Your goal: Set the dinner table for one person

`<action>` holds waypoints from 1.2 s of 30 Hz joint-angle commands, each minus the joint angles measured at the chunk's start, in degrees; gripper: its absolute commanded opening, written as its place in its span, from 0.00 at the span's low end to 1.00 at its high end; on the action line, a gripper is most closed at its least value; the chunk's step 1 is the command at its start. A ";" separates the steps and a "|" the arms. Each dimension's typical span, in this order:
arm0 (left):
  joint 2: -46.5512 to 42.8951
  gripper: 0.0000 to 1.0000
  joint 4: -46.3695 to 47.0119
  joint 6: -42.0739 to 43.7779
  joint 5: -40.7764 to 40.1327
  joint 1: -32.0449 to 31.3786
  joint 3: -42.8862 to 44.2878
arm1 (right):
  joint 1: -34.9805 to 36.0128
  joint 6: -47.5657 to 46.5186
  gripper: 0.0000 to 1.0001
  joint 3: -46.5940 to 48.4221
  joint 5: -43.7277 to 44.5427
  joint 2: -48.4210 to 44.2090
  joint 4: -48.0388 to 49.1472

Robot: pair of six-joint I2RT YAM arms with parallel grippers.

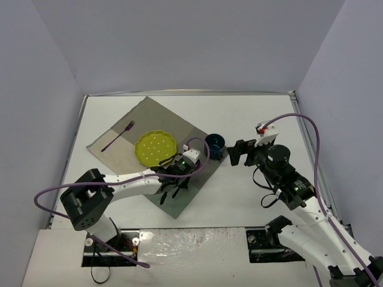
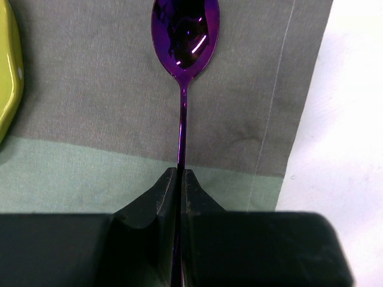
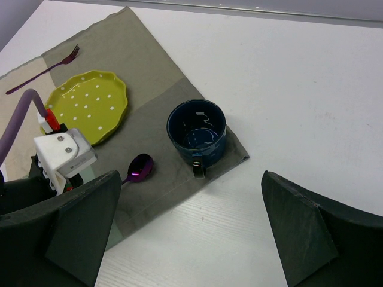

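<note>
Left jaws pinched shut on purple spoon (image 2: 185,42) handle. Long axis runs straight ahead of them, bowl foremost, over patchwork placemat (image 2: 90,89). Right jaws gape empty, farther off.

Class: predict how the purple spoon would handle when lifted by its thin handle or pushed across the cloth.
The spoon looks like glossy metal, so probably stiff. Its mirror finish and thin handle, pinched by the left gripper, may let it swivel or slip. Pushed, it might drag on the woven cloth rather than roll.
</note>
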 commanded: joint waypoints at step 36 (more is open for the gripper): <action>-21.65 0.96 -14.94 5.70 -19.42 0.35 11.47 | 0.26 -4.02 1.00 8.01 10.78 -3.03 1.18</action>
